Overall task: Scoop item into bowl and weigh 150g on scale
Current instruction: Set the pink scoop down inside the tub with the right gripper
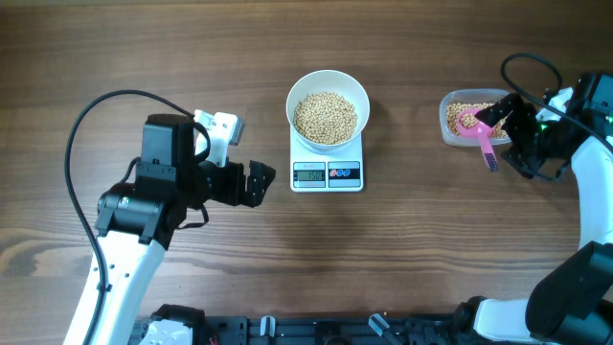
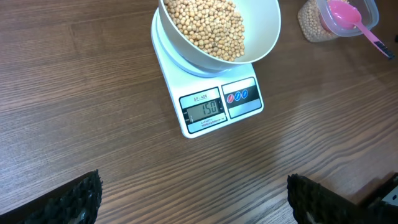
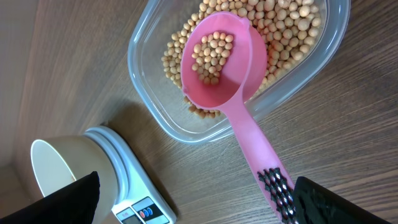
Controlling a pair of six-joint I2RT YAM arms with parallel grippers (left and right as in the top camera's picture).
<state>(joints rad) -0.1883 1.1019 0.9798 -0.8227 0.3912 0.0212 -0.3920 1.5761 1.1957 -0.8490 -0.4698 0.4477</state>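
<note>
While the left fingers stand spread, the scale lies ahead — apart.

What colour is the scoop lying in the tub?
Pink scoop, seen best from the right wrist.

table: matt wood | bowl: smooth | tub: clear plastic | scoop: plastic

Brown wood-grain table, grain running left to right, white scale standing directly on it near the middle, display toward the robot, clear plastic tub on the wood to the scale's right, the two near but apart
</note>
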